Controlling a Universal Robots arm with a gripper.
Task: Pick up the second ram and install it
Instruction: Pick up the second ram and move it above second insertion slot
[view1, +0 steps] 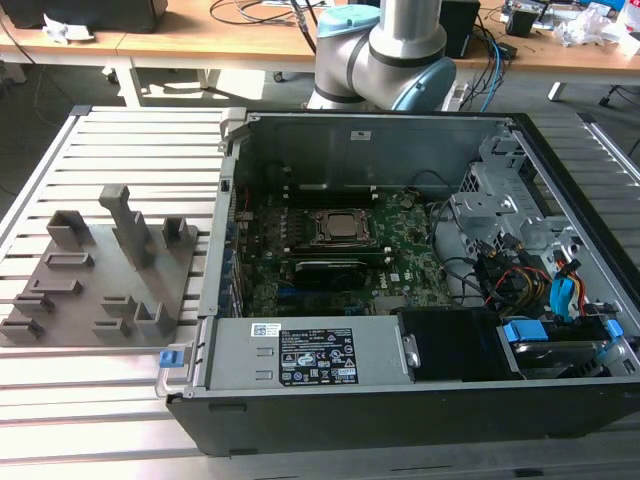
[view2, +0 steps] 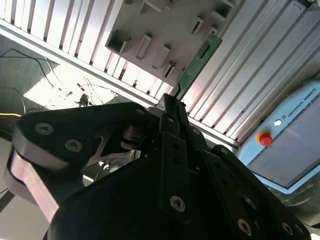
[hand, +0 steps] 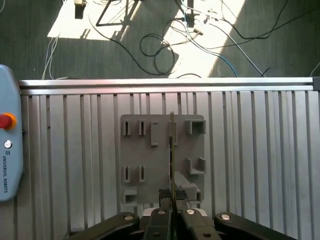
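Hovering over holder tray (hand: 157, 165), tool (hand: 171, 196) clamps second ram (view2: 200, 60).

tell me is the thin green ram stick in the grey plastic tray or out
Out. Both wrist views show the gripper shut on the thin green ram stick, clear of the grey plastic tray.

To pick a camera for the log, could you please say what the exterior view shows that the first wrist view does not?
Exterior view: the open computer case with its motherboard. First wrist view: the claw shut on the second ram, seen edge-on, plus a teach pendant. Both: the grey holder tray on the slatted table.
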